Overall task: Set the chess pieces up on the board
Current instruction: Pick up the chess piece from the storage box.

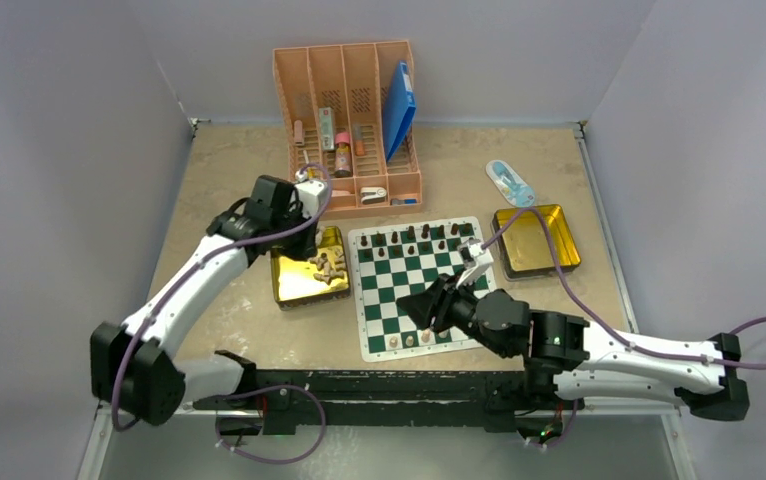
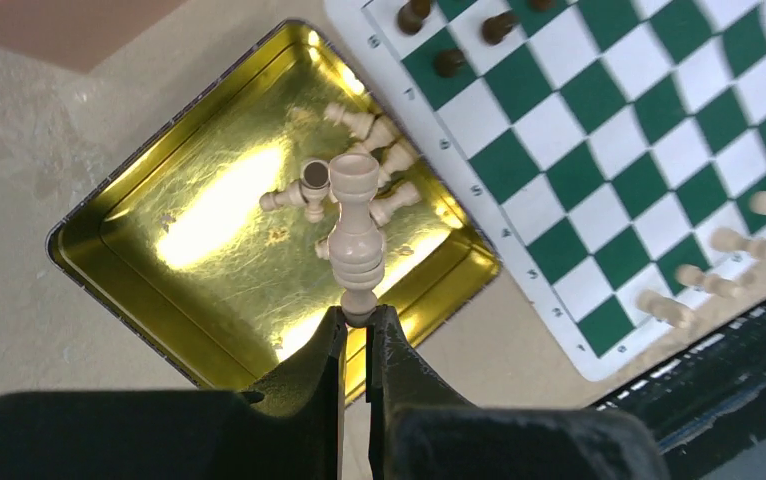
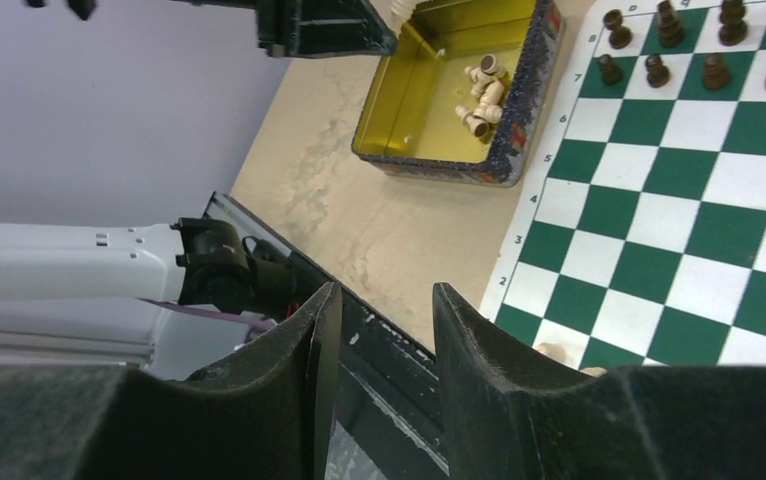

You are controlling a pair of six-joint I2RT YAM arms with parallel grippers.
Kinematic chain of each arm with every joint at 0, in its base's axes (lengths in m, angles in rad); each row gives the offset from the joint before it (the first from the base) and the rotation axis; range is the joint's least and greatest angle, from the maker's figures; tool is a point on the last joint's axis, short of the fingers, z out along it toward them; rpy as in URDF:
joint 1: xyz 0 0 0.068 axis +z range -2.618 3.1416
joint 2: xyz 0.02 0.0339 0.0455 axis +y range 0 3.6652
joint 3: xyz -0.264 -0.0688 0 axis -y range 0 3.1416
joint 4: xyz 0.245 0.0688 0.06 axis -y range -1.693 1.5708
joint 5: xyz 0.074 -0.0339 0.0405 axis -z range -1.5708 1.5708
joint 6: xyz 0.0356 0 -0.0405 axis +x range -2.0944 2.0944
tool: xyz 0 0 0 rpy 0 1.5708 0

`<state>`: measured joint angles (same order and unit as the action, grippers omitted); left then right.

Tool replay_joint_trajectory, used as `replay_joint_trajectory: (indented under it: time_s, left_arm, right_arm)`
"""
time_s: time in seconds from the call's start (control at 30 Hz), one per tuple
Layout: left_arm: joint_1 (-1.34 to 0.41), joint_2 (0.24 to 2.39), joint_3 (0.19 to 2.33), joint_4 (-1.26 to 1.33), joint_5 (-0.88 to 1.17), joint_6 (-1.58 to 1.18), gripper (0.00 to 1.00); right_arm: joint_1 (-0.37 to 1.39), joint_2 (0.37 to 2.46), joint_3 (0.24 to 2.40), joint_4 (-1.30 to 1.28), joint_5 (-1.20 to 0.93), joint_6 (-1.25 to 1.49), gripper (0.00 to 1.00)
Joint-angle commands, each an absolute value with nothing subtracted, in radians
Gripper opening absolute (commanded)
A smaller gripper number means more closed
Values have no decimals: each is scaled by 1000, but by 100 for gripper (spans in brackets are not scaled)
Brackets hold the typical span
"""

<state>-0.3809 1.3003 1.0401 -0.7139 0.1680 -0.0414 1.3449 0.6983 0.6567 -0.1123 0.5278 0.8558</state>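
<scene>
My left gripper [image 2: 358, 320] is shut on the knob end of a pale tan chess piece [image 2: 355, 235], which hangs above the gold tin [image 2: 159, 290]. Several more pale pieces [image 2: 379, 140] lie loose in that tin. The green-and-white board [image 1: 419, 290] carries dark pieces [image 1: 424, 238] along its far rows and a few pale pieces [image 1: 409, 340] on its near edge. My right gripper [image 3: 384, 295] hovers open over the board's left half, nothing between its fingers.
A pink organiser [image 1: 354, 120] with pens, bottles and a blue folder stands at the back. A second gold tin [image 1: 537, 240] sits right of the board, with a small blue-and-white object [image 1: 510, 181] beyond it. Grey walls enclose the table.
</scene>
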Motion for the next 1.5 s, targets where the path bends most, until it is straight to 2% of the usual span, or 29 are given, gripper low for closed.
replay_joint_trajectory:
  time_s: [0.0, 0.2, 0.33, 0.47, 0.67, 0.8, 1.47]
  left_arm:
    - [-382, 1112, 1005, -629, 312, -53, 0]
    - [-382, 962, 943, -534, 537, -6, 0]
    - [-383, 901, 892, -428, 721, 73, 0]
    - [-383, 884, 859, -402, 849, 159, 0]
    - [-383, 854, 811, -390, 940, 263, 0]
    - [-385, 832, 759, -338, 997, 272, 0]
    - [-385, 870, 737, -308, 1085, 313, 0]
  right_arm:
    - [1342, 757, 728, -5, 476, 845, 43]
    - [1339, 842, 820, 30, 471, 742, 51]
    - [1272, 901, 981, -68, 568, 642, 56]
    - [1123, 952, 1061, -57, 352, 566, 56]
    - [1095, 1073, 1161, -125, 154, 480, 56]
    - [1090, 1135, 1164, -122, 114, 449, 62]
    - [1077, 1253, 1211, -168, 2, 427, 41]
